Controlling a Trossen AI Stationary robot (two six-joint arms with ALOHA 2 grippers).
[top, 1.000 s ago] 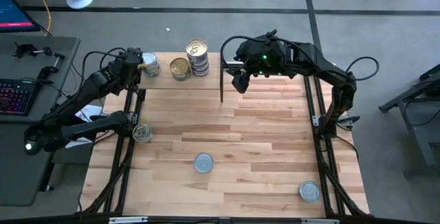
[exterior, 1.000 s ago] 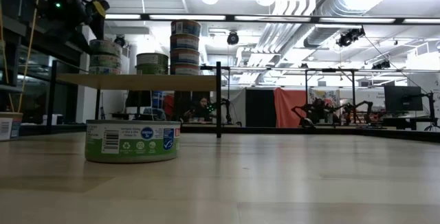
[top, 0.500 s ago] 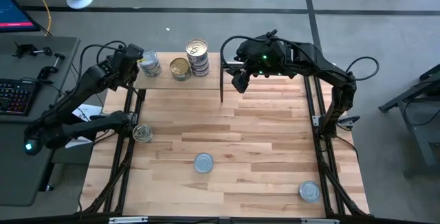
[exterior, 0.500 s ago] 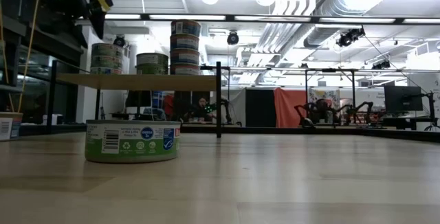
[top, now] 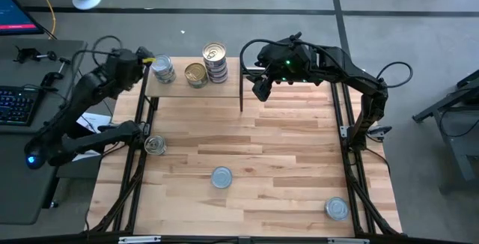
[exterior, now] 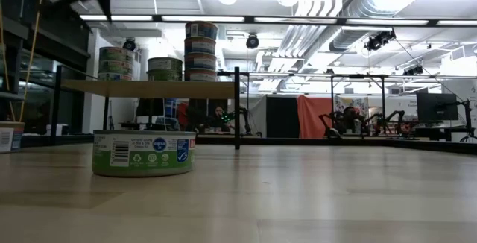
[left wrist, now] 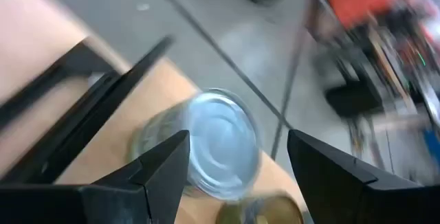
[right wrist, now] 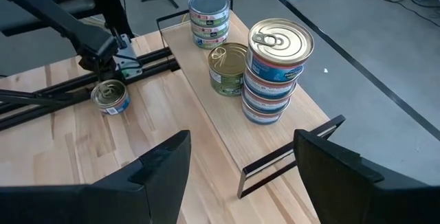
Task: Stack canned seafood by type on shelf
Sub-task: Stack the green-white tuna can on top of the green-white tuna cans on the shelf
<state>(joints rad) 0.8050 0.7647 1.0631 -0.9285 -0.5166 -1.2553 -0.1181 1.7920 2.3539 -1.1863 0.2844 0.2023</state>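
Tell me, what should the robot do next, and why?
Probably send the open, empty left hand down to the tin near the middle of the table. The shelf already holds three stacks, but three tins sit on the table. That tin is out in the open; the other loose tins lie close to the rails. The right hand hovers open near the shelf.

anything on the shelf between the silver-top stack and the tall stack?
Yes: a short gold-topped stack sits between the silver-top stack and tall stack, clearest in the right wrist view.
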